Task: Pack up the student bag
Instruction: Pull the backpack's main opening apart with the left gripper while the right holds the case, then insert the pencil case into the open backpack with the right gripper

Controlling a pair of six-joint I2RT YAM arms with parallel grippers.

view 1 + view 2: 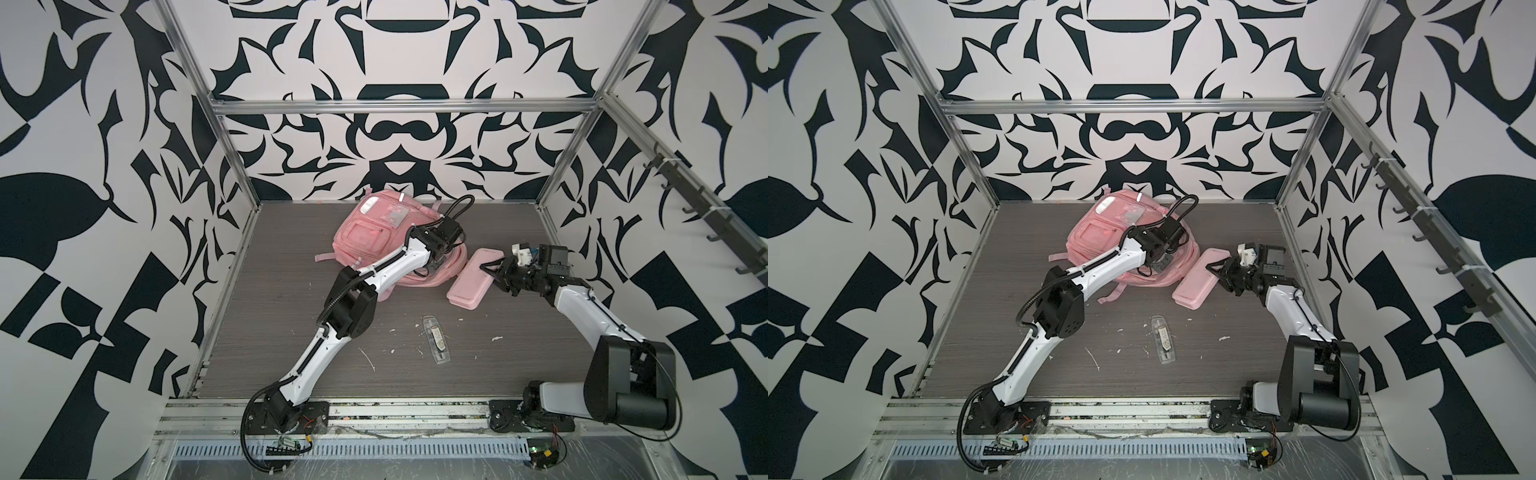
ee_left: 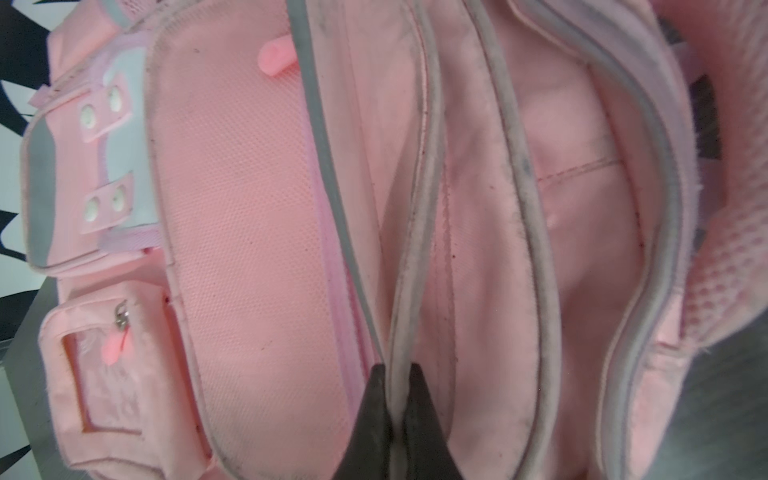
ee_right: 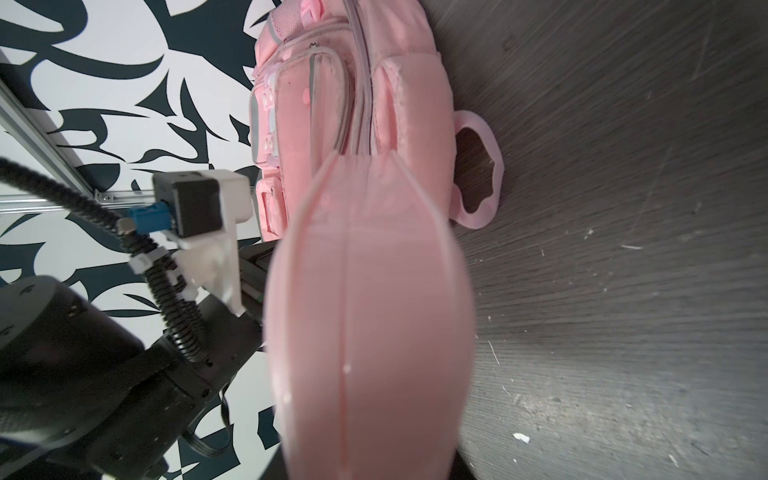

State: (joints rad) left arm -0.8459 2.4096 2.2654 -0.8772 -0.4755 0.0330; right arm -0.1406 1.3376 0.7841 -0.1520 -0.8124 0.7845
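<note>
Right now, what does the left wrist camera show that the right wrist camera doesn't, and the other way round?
Only the left wrist view shows the left gripper pinched shut on the grey-trimmed rim of the bag, and the pink lining inside the bag's open pocket. Only the right wrist view shows the pink pencil case close up, the scratched table and part of the left arm. Both views show the bag's outer front pockets with their grey trim.

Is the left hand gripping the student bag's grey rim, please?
Yes, the left hand is shut on a grey rim of the student bag.
</note>
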